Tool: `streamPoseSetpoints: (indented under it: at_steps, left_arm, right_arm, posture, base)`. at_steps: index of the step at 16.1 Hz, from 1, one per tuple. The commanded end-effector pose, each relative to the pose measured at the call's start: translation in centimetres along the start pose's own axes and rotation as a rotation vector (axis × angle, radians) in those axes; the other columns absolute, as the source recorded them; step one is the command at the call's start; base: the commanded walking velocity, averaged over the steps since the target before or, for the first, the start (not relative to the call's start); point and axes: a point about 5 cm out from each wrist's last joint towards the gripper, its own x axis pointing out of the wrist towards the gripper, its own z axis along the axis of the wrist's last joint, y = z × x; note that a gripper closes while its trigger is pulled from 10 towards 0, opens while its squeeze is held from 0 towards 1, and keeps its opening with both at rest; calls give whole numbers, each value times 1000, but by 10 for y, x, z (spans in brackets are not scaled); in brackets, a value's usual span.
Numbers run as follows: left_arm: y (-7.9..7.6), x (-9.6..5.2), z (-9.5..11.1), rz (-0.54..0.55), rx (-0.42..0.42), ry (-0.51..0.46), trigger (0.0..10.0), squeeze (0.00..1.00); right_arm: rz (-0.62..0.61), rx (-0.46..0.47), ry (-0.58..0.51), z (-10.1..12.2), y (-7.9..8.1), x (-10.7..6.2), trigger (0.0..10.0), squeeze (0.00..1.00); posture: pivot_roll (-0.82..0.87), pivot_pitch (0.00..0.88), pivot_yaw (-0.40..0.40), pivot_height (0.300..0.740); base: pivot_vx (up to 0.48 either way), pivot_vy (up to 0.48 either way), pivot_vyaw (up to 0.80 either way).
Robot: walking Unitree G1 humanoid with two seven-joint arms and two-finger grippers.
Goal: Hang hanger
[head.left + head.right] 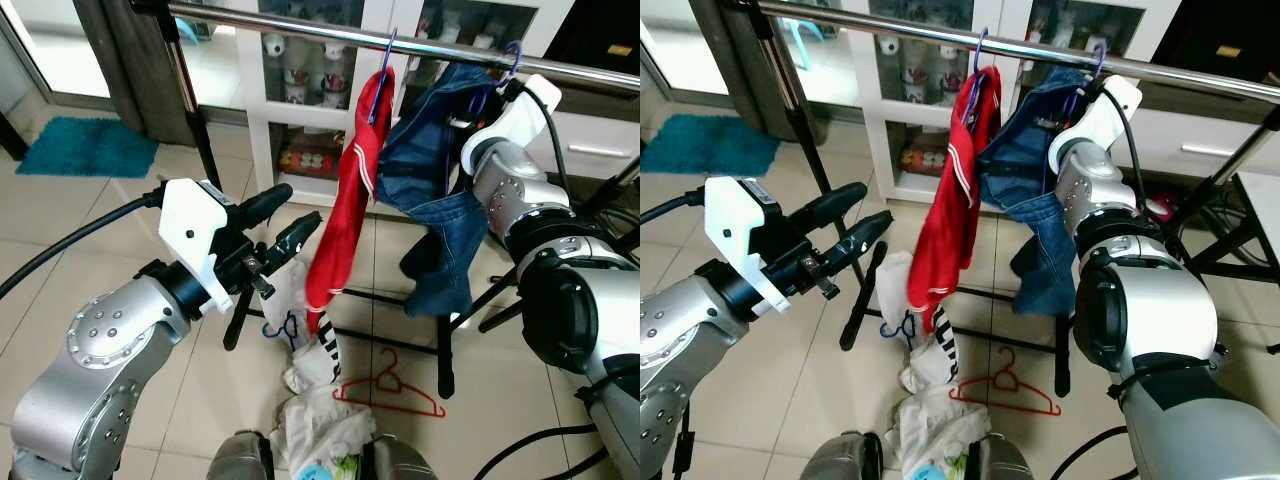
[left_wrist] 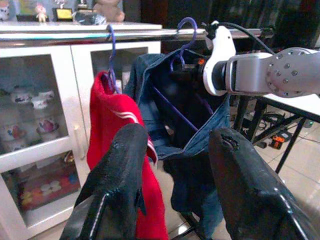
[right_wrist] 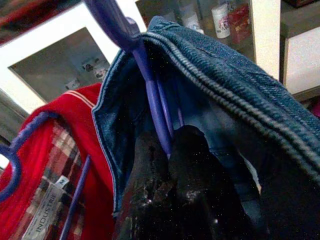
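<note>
A steel rail (image 1: 300,30) runs across the top of the rack. Blue jeans (image 1: 430,190) hang on a purple hanger (image 3: 150,95) whose hook (image 1: 512,55) curves over the rail. My right gripper (image 3: 170,165) is raised to the rail and shut on that hanger's bar, with its fingers buried in the denim folds. Just left of the jeans, a red garment (image 1: 345,220) hangs from another purple hanger (image 2: 111,55). My left gripper (image 1: 298,207) is held low, left of the red garment, open with nothing between its fingers.
A red hanger (image 1: 390,390) lies on the tiled floor beside a pile of clothes (image 1: 310,400) at the rack's foot. A white glass-door cabinet (image 1: 300,100) stands behind the rack. A teal rug (image 1: 85,145) lies far left.
</note>
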Motion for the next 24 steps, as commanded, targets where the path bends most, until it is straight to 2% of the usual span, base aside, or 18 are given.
streamPoseSetpoints:
  at_steps: [1, 3, 4, 6, 7, 9, 10, 12, 14, 16, 19, 21, 22, 23, 24]
  left_arm:
    - [-2, -2, 1, -3, 1, 5, 10000, 0]
    - [-2, -2, 2, -6, 3, 10, 10000, 0]
    - [-1, -3, 2, -9, 9, 20, 10000, 0]
    - [-2, -3, 3, -21, 16, 34, 10000, 0]
    - [-3, -3, 3, -23, 16, 35, 10000, 0]
    - [-2, -3, 3, -31, 25, 45, 10000, 0]
    - [-1, -2, 3, -26, 25, 43, 10000, 0]
    - [5, 0, -1, -3, 29, 43, 10000, 0]
    - [11, 2, -6, 13, 38, 59, 10000, 0]
    - [15, 8, -15, 20, 39, 71, 10000, 0]
    - [22, 11, -32, 80, 26, 105, 10000, 0]
    - [25, 8, -47, 130, 13, 146, 10000, 0]
    - [25, 8, -52, 146, 8, 168, 10000, 0]
    - [23, 6, -61, 177, -15, 206, 10000, 0]
    - [23, 3, -67, 219, -22, 219, 10000, 0]
  right_arm:
    - [13, -12, -57, 18, 1, 1, 10000, 0]
    - [17, -67, -27, 17, 3, 2, 10000, 0]
    - [19, -125, 43, 10, 5, 2, 10000, 0]
    - [26, -196, 94, 4, 10, 2, 10000, 0]
    - [27, -205, 99, 4, 11, 2, 10000, 0]
    - [25, -105, 101, 5, 12, 2, 10000, 0]
    - [28, -78, 86, 7, 12, 2, 10000, 1000]
    - [79, -133, 9, 18, 13, 2, 10000, 1000]
    - [157, -69, -42, 26, 15, 2, 10000, 1000]
    - [224, -119, -29, 21, 19, 1, 10000, 1000]
    - [294, -89, -98, 19, 15, -2, 10000, 1000]
    - [361, -77, -150, 13, 8, -11, 10000, 1000]
    - [382, -86, -146, 7, 8, -17, 10000, 1000]
    - [450, -86, -141, -10, 8, -40, 10000, 1000]
    - [481, -40, -162, -16, 7, -68, 10000, 1000]
  posture:
    - [197, 212, -43, 740]
    - [201, 209, -44, 740]
    - [207, 206, -45, 740]
    - [217, 198, -50, 740]
    - [225, 190, -52, 740]
    - [226, 189, -52, 740]
    - [230, 179, -47, 740]
    - [207, 161, -29, 740]
    - [181, 136, -16, 740]
    - [143, 93, -7, 740]
    - [108, 22, -16, 740]
    - [84, 0, -5, 740]
    - [79, 0, -3, 740]
    - [71, 0, -10, 740]
    - [66, 0, -17, 740]
  base:
    - [0, 0, 0]
    - [0, 0, 0]
    - [0, 0, 0]
    - [0, 0, 0]
    - [0, 0, 0]
    - [0, 0, 0]
    - [0, 0, 0]
    - [0, 0, 0]
    - [0, 0, 0]
    - [0, 0, 0]
    - [0, 0, 0]
    - [0, 0, 0]
    - [0, 0, 0]
    - [0, 0, 0]
    - [0, 0, 0]
